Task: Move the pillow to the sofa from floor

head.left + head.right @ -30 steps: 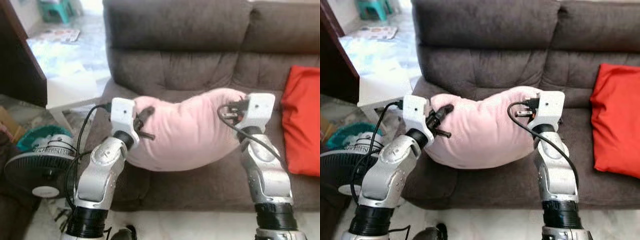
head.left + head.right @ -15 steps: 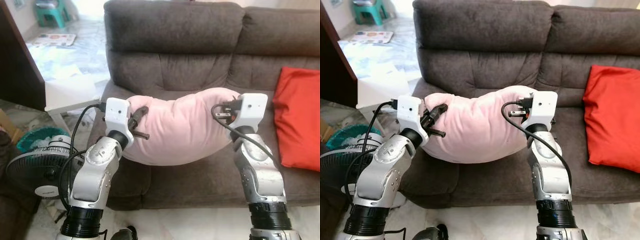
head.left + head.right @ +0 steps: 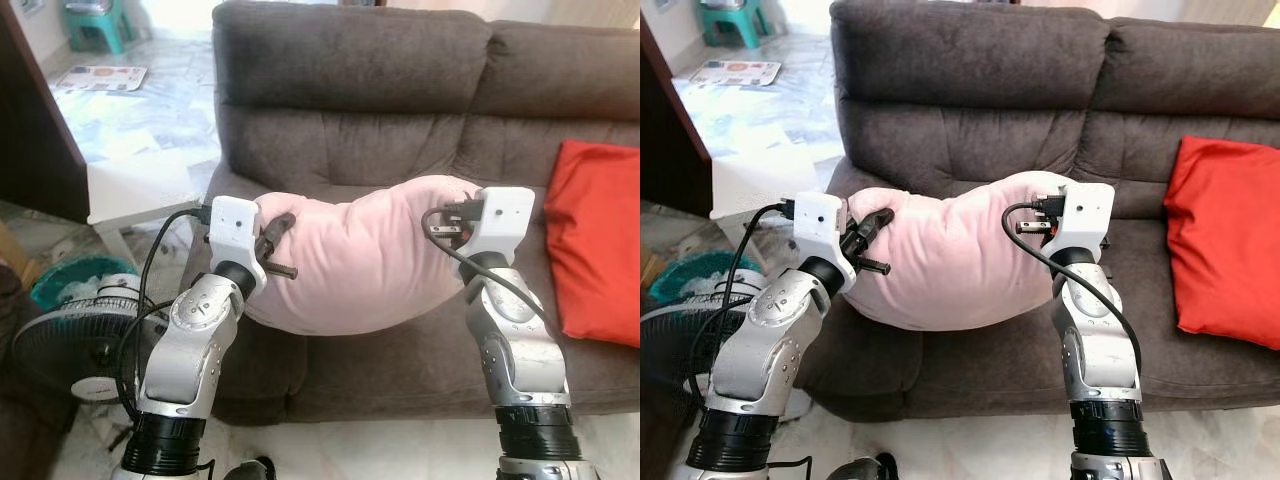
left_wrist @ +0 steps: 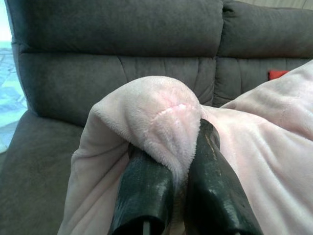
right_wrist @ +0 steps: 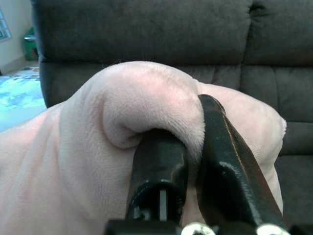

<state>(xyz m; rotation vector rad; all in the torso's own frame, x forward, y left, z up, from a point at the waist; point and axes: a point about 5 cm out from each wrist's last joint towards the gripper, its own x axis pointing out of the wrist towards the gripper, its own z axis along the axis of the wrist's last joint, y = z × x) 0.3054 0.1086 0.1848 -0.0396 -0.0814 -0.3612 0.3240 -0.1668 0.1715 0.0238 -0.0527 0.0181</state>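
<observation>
Pink and plush, the pillow (image 3: 365,255) hangs between our two arms over the seat of the grey sofa (image 3: 400,90). Our left gripper (image 4: 176,161) pinches a fold at one end; our right gripper (image 5: 193,161) is clamped on the other. A red cushion (image 3: 600,240) lies on the seat at right.

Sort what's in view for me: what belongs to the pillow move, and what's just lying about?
Job:
pink pillow, held over the seat
left gripper, shut on one corner
right gripper, shut on the other corner
grey sofa

Lying about:
red cushion on the sofa
fan on the floor
white table
teal stool
</observation>
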